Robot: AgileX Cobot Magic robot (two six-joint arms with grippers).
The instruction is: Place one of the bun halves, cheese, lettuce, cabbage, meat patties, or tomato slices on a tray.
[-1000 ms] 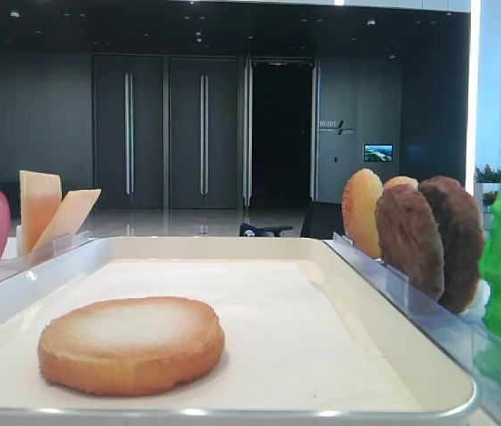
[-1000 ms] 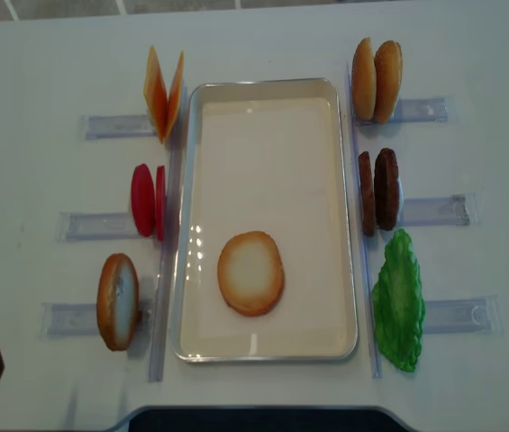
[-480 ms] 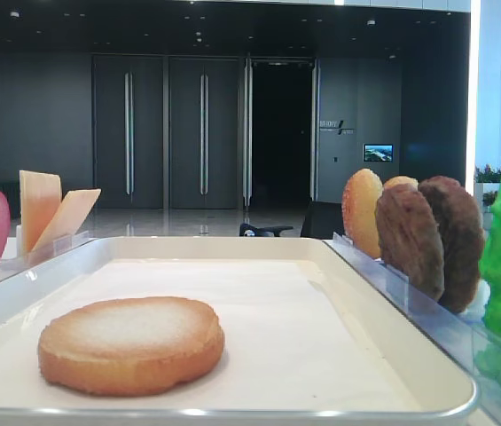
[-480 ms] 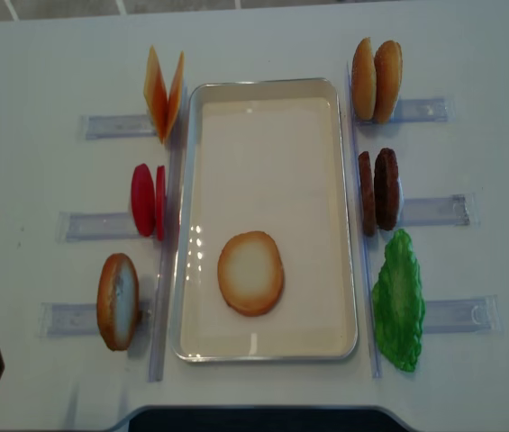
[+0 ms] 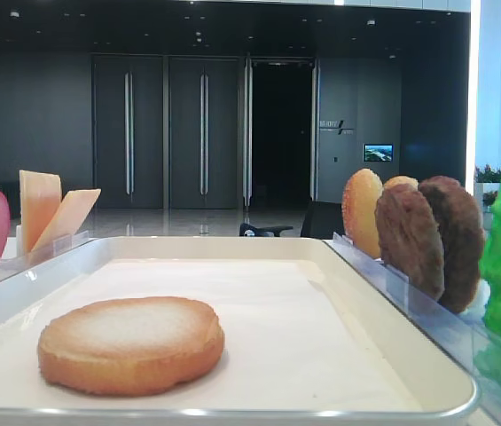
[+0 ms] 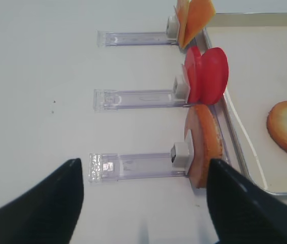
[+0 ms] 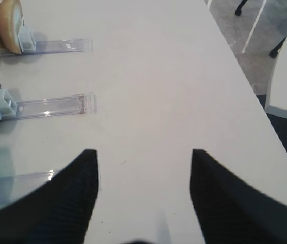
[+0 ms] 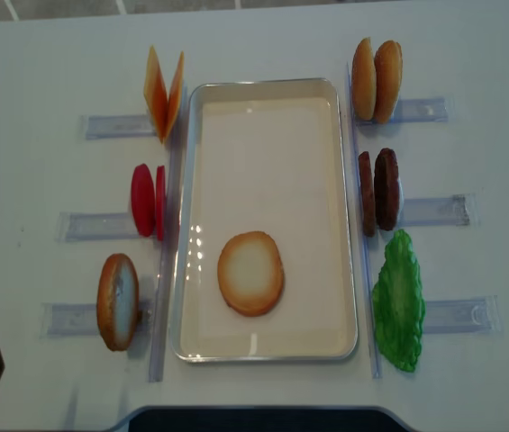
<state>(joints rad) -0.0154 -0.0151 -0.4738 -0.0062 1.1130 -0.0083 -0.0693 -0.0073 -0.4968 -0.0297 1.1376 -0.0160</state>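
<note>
Large cream-white rectangular tray (image 8: pixel 349 216) sits mid-counter (image 8: pixel 38 72). One round bun half (image 8: pixel 250 273) lies flat in its near part, pale toasted face up. Left of tray, upright in clear plastic holders (image 8: pixel 87 227): yellow-orange cheese squares (image 8: pixel 164 93), red tomato slices (image 8: pixel 147 201), another bun half (image 8: pixel 117 301). Right: two buns (image 8: pixel 377 79), dark brown rough patties (image 8: pixel 379 190), green lettuce leaf (image 8: pixel 399 300).

Left fingers (image 6: pixel 143 203) spread wide, empty, above the counter near the left bun. Right fingers (image 7: pixel 143 198) apart, apparently holding nothing, with tips in frame.
</note>
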